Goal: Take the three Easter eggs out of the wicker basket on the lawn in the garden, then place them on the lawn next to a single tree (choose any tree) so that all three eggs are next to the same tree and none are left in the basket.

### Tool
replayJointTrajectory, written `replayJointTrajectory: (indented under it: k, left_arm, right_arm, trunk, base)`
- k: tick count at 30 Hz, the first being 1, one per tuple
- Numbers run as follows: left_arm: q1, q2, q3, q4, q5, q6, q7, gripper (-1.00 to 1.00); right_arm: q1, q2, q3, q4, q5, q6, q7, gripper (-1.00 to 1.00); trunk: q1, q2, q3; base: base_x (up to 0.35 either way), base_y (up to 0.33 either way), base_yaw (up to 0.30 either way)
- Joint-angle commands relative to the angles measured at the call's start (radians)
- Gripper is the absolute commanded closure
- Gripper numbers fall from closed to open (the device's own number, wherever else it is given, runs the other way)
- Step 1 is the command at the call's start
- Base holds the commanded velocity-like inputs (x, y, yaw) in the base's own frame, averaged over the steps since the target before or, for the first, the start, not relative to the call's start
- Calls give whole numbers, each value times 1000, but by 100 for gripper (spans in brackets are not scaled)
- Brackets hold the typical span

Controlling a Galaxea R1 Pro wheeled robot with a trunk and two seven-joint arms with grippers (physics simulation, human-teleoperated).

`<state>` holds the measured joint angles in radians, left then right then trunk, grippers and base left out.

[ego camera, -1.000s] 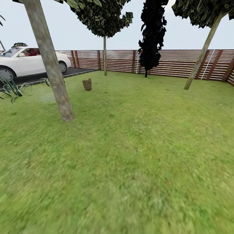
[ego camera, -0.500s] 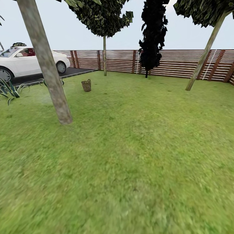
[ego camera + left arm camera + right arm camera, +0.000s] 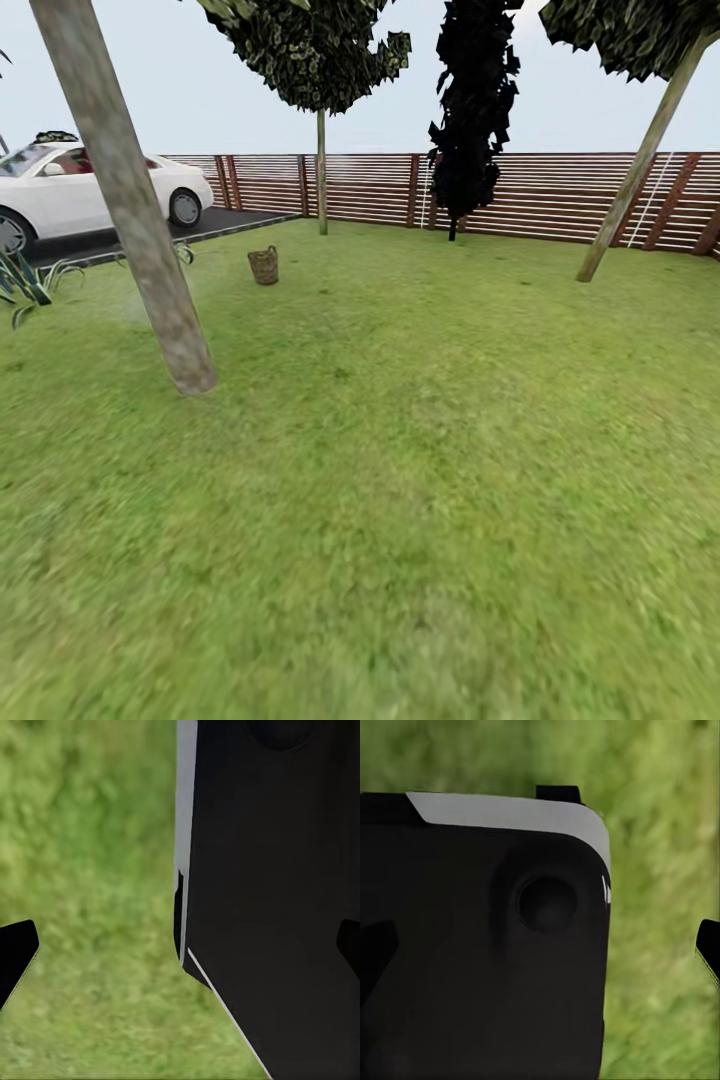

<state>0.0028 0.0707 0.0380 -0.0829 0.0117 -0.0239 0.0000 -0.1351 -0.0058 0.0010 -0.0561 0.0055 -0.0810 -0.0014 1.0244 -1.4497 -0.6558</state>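
Far off on the lawn (image 3: 420,470) stands the wicker basket (image 3: 264,266), small and brown, near the driveway edge. At this distance the eggs cannot be made out. A leaning tree (image 3: 140,240) with a pale mottled trunk rises from the grass at the near left, between me and the basket's left side. In the left wrist view my left gripper (image 3: 182,952) is open, its dark fingertips (image 3: 15,958) wide apart over grass and a black part of my own body. My right gripper (image 3: 542,949) is open as well, with nothing held.
A white car (image 3: 70,190) is parked on the dark driveway at the back left, with spiky plants (image 3: 25,280) beside it. A brown slatted fence (image 3: 540,195) closes the back. More trees stand at the fence (image 3: 321,170), one dark (image 3: 465,120), and one leaning at right (image 3: 640,160).
The whole head view has shifted as the camera moved forward: the near trunk slid left and the basket sits slightly lower. Nothing on the lawn itself has moved.
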Motion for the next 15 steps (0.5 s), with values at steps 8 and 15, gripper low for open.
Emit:
replayJointTrajectory:
  k: [8,15]
  left_arm:
    - [1,0,3,-1,1,-2,0,-100]
    - [1,0,3,-1,0,-2,0,-100]
  right_arm:
    - [0,4,2,1,4,-3,0,-100]
    - [0,1,2,-2,2,-3,0,-100]
  trunk:
    - [1,0,-1]
    - [1,0,-1]
  base:
    - [338,0,0]
    - [338,0,0]
